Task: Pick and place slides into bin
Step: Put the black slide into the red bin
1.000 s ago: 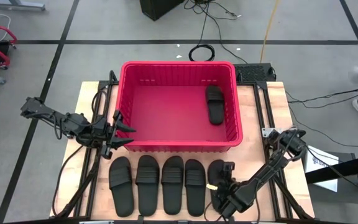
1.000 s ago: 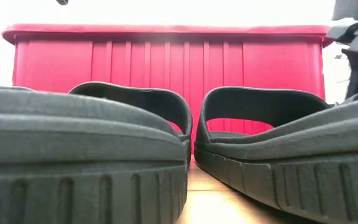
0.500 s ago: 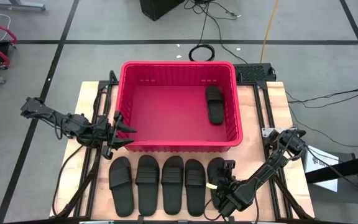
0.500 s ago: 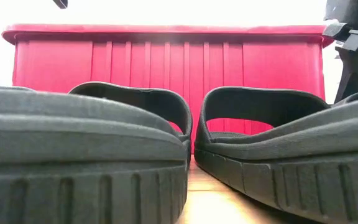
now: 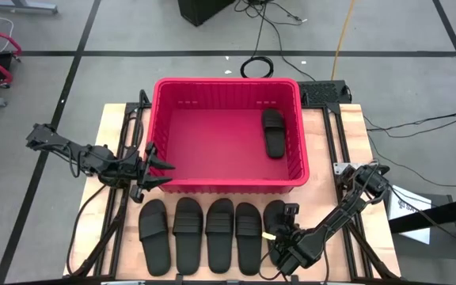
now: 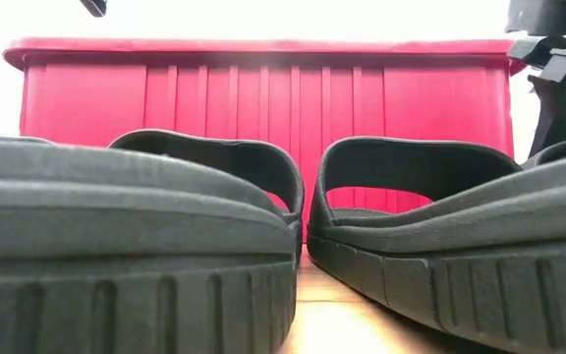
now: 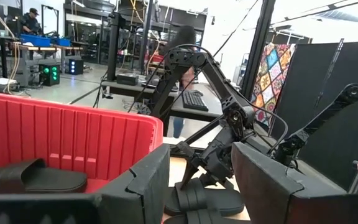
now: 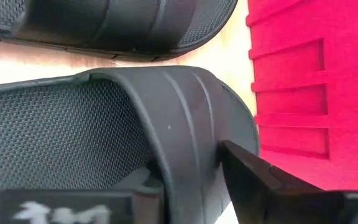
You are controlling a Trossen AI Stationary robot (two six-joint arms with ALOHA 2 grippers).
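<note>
Slides: five black rubber sandals (image 5: pixel 204 233) lie in a row at six o'clock of the large red slotted plastic bin (image 5: pixel 167 144); a sixth (image 5: pixel 273 132) lies inside. Right gripper (image 5: pixel 285 229) has been closing on the rightmost sandal's strap (image 8: pixel 185 124) since earlier. Left gripper (image 5: pixel 158 169), fingers apart, hovers at the bin's eight o'clock corner.

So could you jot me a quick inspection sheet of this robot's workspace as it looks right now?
Surface: wooden table, on a dark frame.
Job's things: red bin holds one slide by its right wall; five slides lie in a row in front of the bin.
Clutter: nothing seen on the table.
Grippers: left gripper open, empty, at the bin's front-left corner; right gripper is closing around the strap of the rightmost slide, one finger outside the strap.
Cables: loose cables and a coil on the floor behind the table.
Surroundings: grey tiled floor; workbenches and a person in the room beyond.
</note>
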